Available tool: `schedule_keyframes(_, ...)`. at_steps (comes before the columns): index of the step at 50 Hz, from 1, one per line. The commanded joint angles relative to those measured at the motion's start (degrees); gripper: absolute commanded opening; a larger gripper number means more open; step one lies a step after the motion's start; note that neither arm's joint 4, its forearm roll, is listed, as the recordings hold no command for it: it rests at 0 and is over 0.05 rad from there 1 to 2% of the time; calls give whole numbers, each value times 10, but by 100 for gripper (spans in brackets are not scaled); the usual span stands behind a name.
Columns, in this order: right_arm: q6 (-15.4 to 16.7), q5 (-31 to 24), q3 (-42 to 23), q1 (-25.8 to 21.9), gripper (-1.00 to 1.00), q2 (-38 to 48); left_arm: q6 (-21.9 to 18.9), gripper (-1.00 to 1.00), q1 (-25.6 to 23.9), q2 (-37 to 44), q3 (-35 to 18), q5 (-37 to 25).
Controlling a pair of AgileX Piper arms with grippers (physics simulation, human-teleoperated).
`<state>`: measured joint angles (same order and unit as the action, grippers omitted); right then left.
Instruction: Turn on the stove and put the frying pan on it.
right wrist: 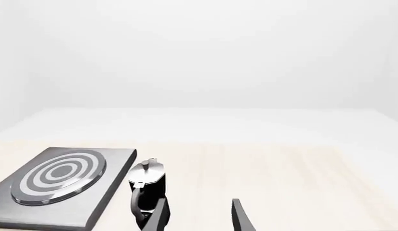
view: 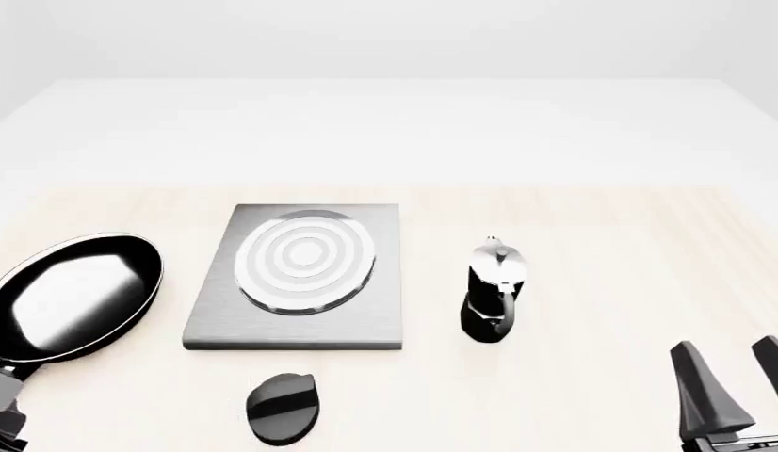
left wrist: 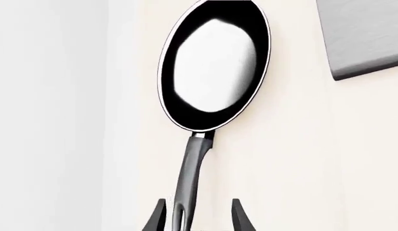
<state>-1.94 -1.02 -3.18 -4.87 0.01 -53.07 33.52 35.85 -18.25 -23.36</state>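
Note:
The frying pan [view: 75, 297] lies on the table at the left, black with a glossy inside, its handle [left wrist: 189, 178] pointing back toward me. My left gripper [left wrist: 199, 216] is open, one finger on each side of the handle's end, the handle nearer one finger. In the front view this gripper is almost cut off at the bottom left corner. The stove [view: 301, 273], a grey slab with pale concentric rings, sits right of the pan; a corner of the stove [left wrist: 366, 38] shows in the left wrist view. My right gripper [view: 737, 377] hangs open and empty at the near right.
A small black round knob [view: 283, 407] lies in front of the stove near the table's front edge. A black-and-silver coffee pot [view: 494, 292] stands upright right of the stove, between it and my right gripper [right wrist: 199, 216].

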Motion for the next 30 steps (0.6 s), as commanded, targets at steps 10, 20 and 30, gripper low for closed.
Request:
schedule_keyframes(10,-6,5,4,3,100,0,-70,100,70,143,25,168)
schedule_keyframes(20,-3,1,1,5,100,0,-68,100,70,208,29,231)
schedule_keyframes(30,2,-5,-6,9,100,0,-72,100,60,270,47,303)
